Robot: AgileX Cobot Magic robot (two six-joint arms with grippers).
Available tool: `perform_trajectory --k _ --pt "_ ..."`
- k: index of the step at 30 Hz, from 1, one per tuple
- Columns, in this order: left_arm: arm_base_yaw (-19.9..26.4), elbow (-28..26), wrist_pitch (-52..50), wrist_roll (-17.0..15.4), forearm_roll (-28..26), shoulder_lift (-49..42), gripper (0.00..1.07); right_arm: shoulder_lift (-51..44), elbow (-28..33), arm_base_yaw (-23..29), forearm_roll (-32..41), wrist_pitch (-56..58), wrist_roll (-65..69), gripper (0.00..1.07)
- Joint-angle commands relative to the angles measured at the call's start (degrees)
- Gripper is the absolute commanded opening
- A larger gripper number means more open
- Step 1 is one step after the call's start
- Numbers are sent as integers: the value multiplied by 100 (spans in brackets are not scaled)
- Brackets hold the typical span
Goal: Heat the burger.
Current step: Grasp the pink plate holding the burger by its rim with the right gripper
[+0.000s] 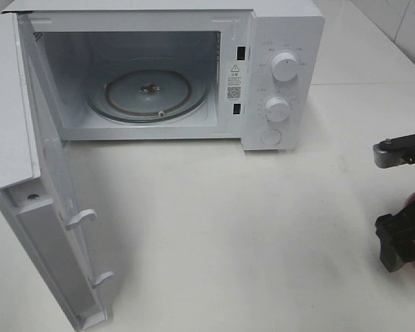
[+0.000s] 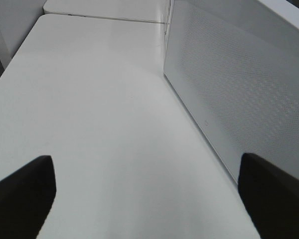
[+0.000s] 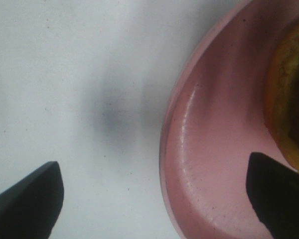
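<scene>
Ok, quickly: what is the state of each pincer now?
Left pincer: open, holding nothing.
Right pincer: open, holding nothing, near the pink plate.

A white table (image 1: 214, 228) stands before a pale tiled wall (image 1: 409, 24) in soft light.

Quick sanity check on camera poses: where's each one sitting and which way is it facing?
Exterior high: mounted high, looks down on the table and open microwave; the right gripper shows at the right edge.
Left wrist: on the left arm, looks along the table at the microwave door; the open left gripper shows.
Right wrist: on the right arm, looks down at the pink plate and burger; open fingertips show.
Shared: exterior high and left wrist both see the microwave door.
</scene>
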Motion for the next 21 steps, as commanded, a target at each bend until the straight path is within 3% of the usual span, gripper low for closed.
perform_trajectory --k 1,21 --pt "17 11 -80 0 -46 -92 91 132 109 -34 -57 -218 86 93" --pt "17 11 -80 0 -46 -92 91 911 269 -34 -338 -991 401 90"
